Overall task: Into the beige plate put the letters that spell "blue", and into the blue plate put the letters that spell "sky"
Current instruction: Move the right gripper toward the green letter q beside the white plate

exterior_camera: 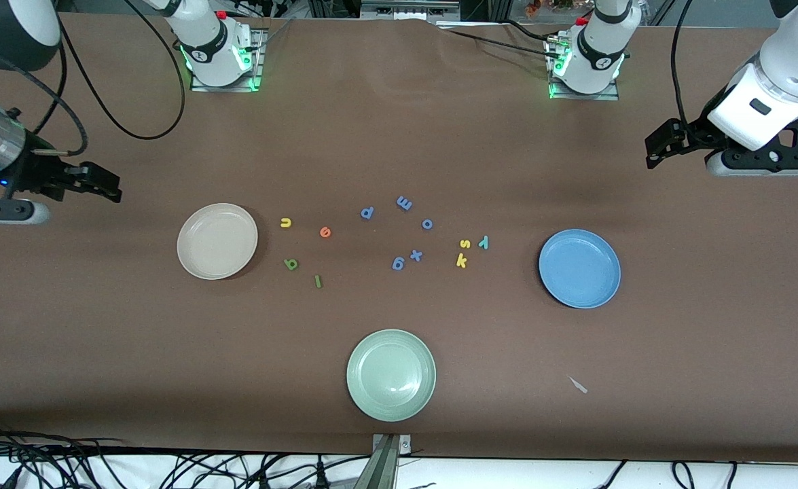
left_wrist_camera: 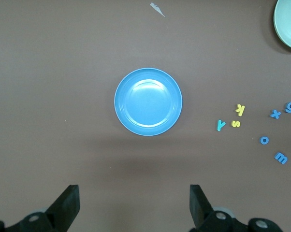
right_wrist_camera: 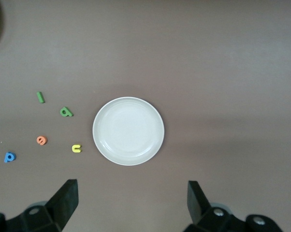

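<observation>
Both pincers wide open and empty, held high at the table's two ends; every letter lies loose on the table.

The left pincer [left_wrist_camera: 133,205] hangs over bare table [exterior_camera: 399,136] at the left arm's end, the blue plate [exterior_camera: 579,268] below its view; the right pincer [right_wrist_camera: 131,203] hangs likewise by the beige plate [exterior_camera: 217,240]. Between the plates, with open brown table all around: yellow u [exterior_camera: 286,222], orange e [exterior_camera: 324,232], green b [exterior_camera: 291,264] and dark green l [exterior_camera: 318,280], its long axis running slightly slantwise toward the front camera, beside the beige plate; yellow s [exterior_camera: 464,244], yellow k [exterior_camera: 462,260] and teal y [exterior_camera: 483,242] nearer the blue plate. Five blue letters [exterior_camera: 405,203] sit between the groups. A pale green plate [exterior_camera: 391,374] lies nearest the camera.
</observation>
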Robot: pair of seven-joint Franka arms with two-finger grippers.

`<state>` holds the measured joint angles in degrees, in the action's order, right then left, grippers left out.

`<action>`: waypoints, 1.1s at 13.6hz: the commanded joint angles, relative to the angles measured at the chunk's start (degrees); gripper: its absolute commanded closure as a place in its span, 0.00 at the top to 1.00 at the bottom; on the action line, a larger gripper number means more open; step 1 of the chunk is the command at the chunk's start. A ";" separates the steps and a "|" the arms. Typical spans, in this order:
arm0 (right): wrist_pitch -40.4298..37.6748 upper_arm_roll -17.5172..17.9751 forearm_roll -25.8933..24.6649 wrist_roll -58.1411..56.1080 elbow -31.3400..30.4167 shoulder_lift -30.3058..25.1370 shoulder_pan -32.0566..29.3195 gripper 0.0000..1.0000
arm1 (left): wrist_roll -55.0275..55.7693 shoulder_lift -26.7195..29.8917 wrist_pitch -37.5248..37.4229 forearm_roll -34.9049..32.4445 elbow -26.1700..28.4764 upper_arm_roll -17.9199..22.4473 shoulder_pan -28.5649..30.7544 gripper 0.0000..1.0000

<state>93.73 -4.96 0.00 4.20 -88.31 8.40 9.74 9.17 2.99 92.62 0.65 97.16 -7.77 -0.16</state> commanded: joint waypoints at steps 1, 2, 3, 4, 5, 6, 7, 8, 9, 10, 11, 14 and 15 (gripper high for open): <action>0.83 0.12 0.79 -0.33 1.65 3.89 3.43 1.00 | -0.56 -0.62 -1.13 -1.08 -1.54 -0.23 -0.10 1.00; 1.79 0.12 0.87 -0.15 1.74 5.47 4.40 1.00 | -0.56 -0.62 -1.22 -1.08 -1.54 -0.23 -0.10 1.00; 3.46 0.12 0.87 0.20 1.74 6.79 5.45 1.00 | -0.56 -0.62 -1.22 -1.08 -1.54 -0.23 -0.10 1.00; 4.95 0.21 0.87 0.37 1.74 8.11 6.42 1.00 | -0.56 -0.62 -1.22 -1.08 -1.54 -0.23 -0.10 1.00; 6.62 0.21 0.96 0.55 1.74 9.51 7.65 1.00 | -0.56 -0.62 -1.22 -1.08 -1.54 -0.23 -0.10 1.00; 8.73 0.12 1.05 0.55 1.74 11.09 8.01 1.00 | -0.56 -0.62 -1.22 -1.08 -1.54 -0.23 -0.10 1.00; 10.49 0.21 1.05 0.64 1.74 12.67 8.80 1.00 | -0.56 -0.62 -1.13 -1.08 -1.54 -0.23 -0.10 1.00; 12.25 0.21 1.05 0.64 1.65 14.26 9.67 1.00 | -0.56 -0.62 -1.22 -1.08 -1.54 -0.23 -0.10 1.00; 13.92 0.21 1.05 0.64 1.65 15.66 10.29 1.00 | -0.56 -0.62 -1.13 -1.08 -1.54 -0.23 -0.10 1.00; 15.33 0.21 1.14 0.64 1.65 16.64 11.08 1.00 | -0.56 -0.62 -1.22 -1.08 -1.54 -0.23 -0.10 1.00; 16.30 0.21 1.23 0.64 1.65 17.51 11.79 1.00 | -0.65 -0.62 -1.22 -1.08 -1.54 -0.23 -0.01 1.00; 19.89 0.21 1.40 0.64 1.21 20.50 13.28 1.00 | -0.56 -0.53 -1.22 -1.08 -1.54 -0.23 -0.19 1.00; 21.39 0.21 1.40 0.64 0.78 21.38 14.24 1.00 | -0.56 -0.62 -1.13 -1.08 -1.63 -0.23 -0.19 1.00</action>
<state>113.04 -4.42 0.41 4.63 -88.32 27.61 22.50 9.17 2.99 92.56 0.65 97.16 -7.79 -0.18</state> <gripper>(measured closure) 0.000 0.000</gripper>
